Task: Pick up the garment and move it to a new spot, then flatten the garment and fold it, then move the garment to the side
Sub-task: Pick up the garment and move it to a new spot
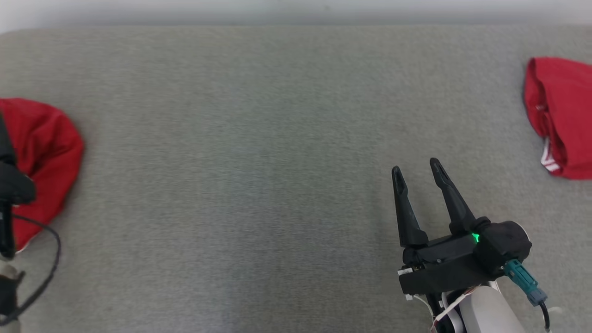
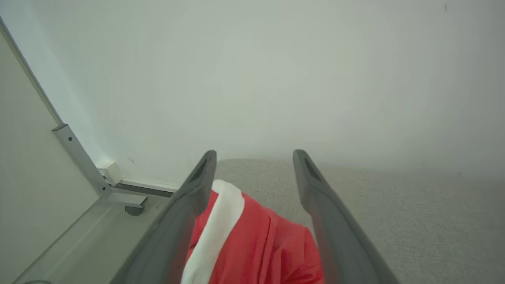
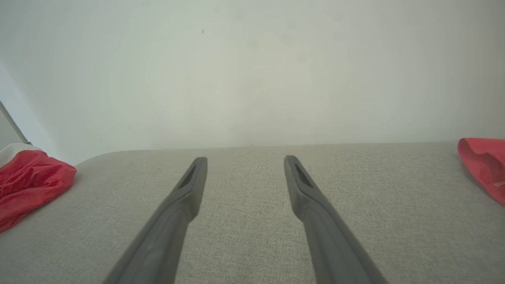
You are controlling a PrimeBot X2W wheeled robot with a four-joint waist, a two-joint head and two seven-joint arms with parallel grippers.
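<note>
A grey woven-fabric surface [image 1: 259,185] spreads across most of the head view, its far corner rounded at the upper left; a plain pale wall [image 1: 296,11] runs along the top edge; the light is soft and even; at the left of the left wrist view, a grey metal strut [image 2: 77,157] with screws slants along a pale panel [image 2: 23,189].

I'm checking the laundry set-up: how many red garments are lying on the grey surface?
2. The left garment lies at the head view's left edge, by the left claw; the right garment at its right edge. More could lie beyond the frame.
</note>
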